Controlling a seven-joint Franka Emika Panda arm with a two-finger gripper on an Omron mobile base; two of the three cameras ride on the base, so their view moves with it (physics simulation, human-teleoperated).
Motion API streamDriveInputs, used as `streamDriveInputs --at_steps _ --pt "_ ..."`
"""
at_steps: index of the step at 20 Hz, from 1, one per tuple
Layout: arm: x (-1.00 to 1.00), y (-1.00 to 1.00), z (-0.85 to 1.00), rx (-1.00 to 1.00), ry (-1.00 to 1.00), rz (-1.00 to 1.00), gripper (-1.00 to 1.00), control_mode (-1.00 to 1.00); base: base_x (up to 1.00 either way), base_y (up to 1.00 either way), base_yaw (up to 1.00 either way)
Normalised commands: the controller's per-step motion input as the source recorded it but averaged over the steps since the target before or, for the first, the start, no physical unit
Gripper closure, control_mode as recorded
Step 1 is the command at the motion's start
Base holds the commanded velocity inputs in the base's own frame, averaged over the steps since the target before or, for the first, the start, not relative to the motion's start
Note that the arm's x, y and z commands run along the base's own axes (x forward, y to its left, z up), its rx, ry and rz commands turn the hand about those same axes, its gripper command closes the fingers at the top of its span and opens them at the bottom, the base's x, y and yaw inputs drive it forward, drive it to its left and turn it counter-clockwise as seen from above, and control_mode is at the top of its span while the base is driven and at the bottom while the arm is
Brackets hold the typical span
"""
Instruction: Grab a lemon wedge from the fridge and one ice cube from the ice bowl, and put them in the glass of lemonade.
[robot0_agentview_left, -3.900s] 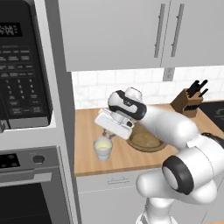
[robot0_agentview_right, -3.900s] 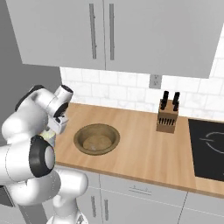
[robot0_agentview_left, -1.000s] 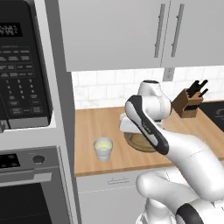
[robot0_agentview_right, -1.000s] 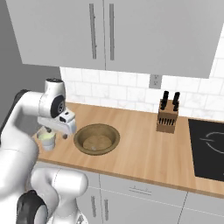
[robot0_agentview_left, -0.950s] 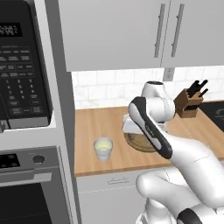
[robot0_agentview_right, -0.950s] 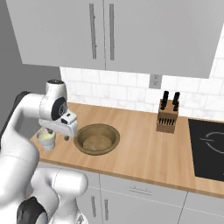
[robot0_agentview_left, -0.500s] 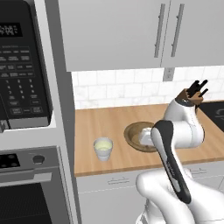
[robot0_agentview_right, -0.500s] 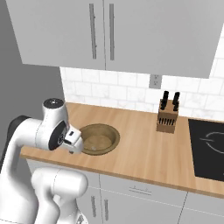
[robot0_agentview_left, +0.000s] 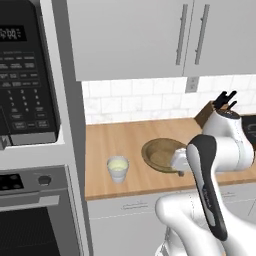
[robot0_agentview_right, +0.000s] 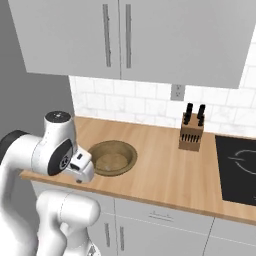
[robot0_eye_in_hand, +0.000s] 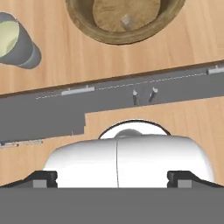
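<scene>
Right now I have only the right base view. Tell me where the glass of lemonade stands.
Observer: In the left base view the glass of lemonade stands upright on the counter, apart from the ice bowl and to its left in that picture.
Operator: Check the bowl for ice.
Observer: The hand view shows one small pale cube on the bowl's floor.
Operator: Report the fingers.
Observer: In the hand view the fingers stand wide apart, gripping nothing.

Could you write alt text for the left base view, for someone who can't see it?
A white robot arm bends low in front of a wooden counter, next to a wide brown wooden bowl. A short glass of pale yellowish lemonade stands to the left of the bowl. A black microwave and oven column fills the left, grey cabinets hang above, and a knife block sits at the far right.
</scene>
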Motion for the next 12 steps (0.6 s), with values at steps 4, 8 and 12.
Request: streamDriveInputs --at_steps 4,8,12 --pt "0.00 0.00 0.00 0.00 0.00 0.00 -1.00 1.00 -0.95 0.16 0.00" --pt "0.00 0.00 0.00 0.00 0.00 0.00 -1.00 1.00 -1.00 0.60 0.00" --pt "0.00 0.00 0.00 0.00 0.00 0.00 -1.00 1.00 -0.82 1.00 0.02"
